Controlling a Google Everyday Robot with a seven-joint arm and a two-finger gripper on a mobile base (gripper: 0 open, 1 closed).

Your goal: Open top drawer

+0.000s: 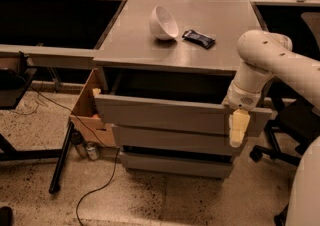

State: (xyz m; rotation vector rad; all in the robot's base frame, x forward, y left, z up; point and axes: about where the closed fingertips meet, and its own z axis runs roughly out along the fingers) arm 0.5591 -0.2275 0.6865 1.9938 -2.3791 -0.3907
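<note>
Camera view: gripper (239, 127) hangs at the cabinet's (210, 57) front, touching the right end of the top drawer (160, 115); open or closed, cannot tell. The drawer juts partly out of the cabinet, long axis left-right, front facing us. On the cabinet top: white bowl (163, 22), dark packet (198, 39).

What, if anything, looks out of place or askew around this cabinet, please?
The white bowl on the cabinet top lies tipped on its side rather than upright, next to a dark packet. The top drawer stands partway out, with the gripper at the right end of its front, which fits the task.
</note>
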